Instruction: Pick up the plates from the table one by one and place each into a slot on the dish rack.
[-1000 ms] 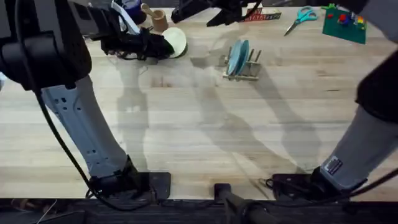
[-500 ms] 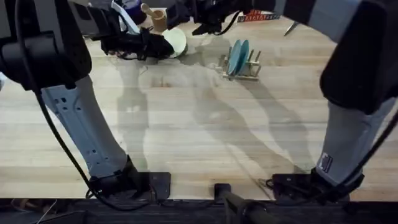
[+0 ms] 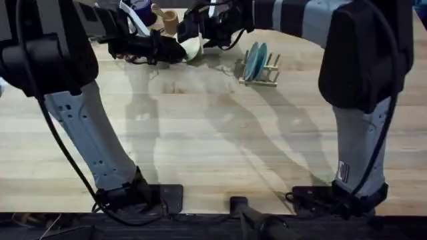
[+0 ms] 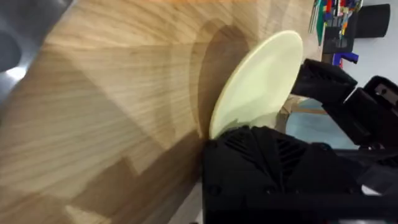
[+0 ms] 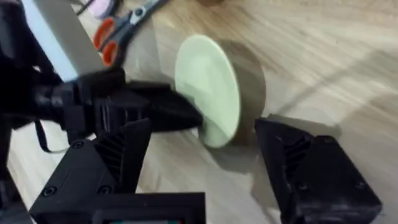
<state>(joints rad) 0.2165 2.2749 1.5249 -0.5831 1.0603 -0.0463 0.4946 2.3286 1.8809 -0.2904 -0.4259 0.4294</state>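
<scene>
Right arm has swung in from the far side: its fingers (image 5: 202,158) now spread, the small round cream plate (image 5: 208,90) standing on edge just ahead between them, pinched by the left fingers (image 3: 175,48) above the wooden bench (image 3: 220,147).

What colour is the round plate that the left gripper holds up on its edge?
Cream, a pale yellowish white: the round plate in the left gripper shows best in the right wrist view.
</scene>
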